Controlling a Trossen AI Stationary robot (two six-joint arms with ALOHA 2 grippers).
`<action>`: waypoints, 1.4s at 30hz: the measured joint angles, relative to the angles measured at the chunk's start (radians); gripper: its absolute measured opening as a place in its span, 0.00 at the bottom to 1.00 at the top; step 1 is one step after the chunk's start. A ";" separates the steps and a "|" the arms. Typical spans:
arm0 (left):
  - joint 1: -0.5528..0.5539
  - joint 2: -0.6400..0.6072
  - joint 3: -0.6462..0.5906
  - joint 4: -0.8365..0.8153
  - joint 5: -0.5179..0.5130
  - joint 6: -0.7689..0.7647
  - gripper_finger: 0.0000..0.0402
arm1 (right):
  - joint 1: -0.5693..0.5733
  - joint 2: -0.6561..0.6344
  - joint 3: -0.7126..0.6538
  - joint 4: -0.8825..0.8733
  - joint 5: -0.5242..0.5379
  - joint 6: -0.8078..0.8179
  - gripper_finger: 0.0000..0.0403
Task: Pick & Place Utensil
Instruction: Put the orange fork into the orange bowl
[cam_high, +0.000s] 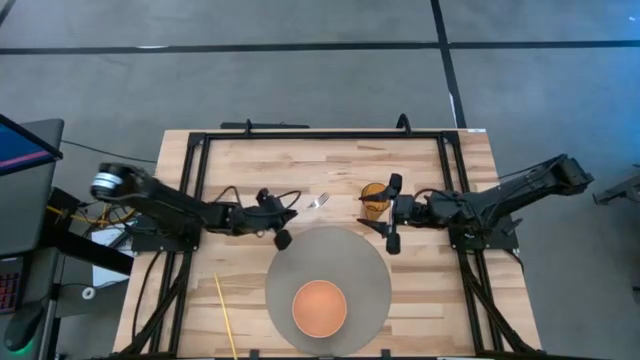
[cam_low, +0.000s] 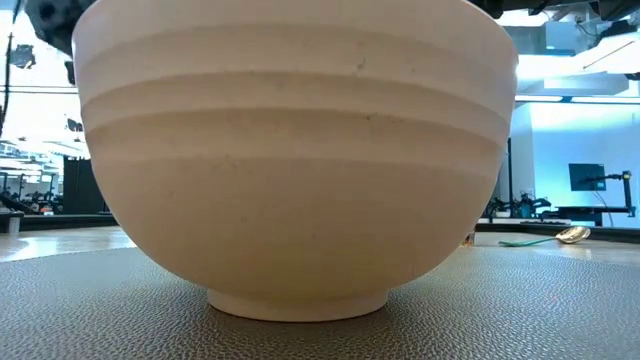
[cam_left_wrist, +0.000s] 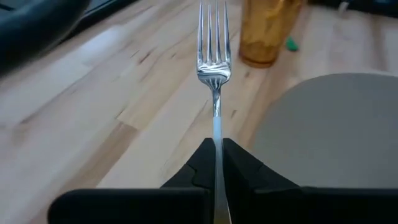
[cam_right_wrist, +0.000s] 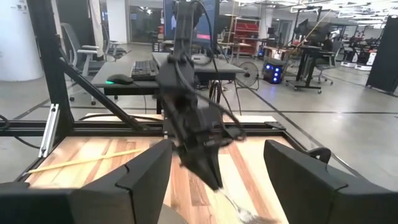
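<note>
A silver fork (cam_left_wrist: 213, 56) is held by my left gripper (cam_left_wrist: 216, 152), which is shut on it left of the table's middle (cam_high: 290, 216). Its tines (cam_high: 320, 200) point toward an amber cup (cam_high: 373, 203). The cup stands upright on the wood, also seen in the left wrist view (cam_left_wrist: 264, 31). My right gripper (cam_high: 393, 213) hovers open just right of the cup, facing the left arm, its fingers (cam_right_wrist: 146, 177) wide apart. A round grey mat (cam_high: 345, 250) carries an orange-lined bowl (cam_high: 319, 307), which fills the low view (cam_low: 295, 150). My left gripper pinches the fork's handle (cam_left_wrist: 216, 134) between its two fingers, which lie along the handle and come from the table's left. The neck and tines stick out past the fingertips toward the cup. The tines are held up above the wood.
A yellow chopstick (cam_high: 225, 310) lies on the near left of the table, also seen in the right wrist view (cam_right_wrist: 87, 160). A gold spoon (cam_low: 572, 235) and a green item (cam_left_wrist: 291, 43) lie near the cup. A black frame (cam_high: 320, 134) borders the tabletop.
</note>
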 joint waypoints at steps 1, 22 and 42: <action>-0.011 -0.042 0.000 -0.043 0.005 0.000 0.03 | 0.000 0.000 0.000 0.000 0.000 0.000 0.62; -0.322 -0.111 0.420 -0.630 0.227 -0.011 0.03 | -0.001 0.000 0.000 0.003 0.000 0.002 0.62; -0.320 0.315 0.698 -0.814 0.595 -0.031 0.05 | -0.001 0.000 0.000 0.001 0.000 0.002 0.62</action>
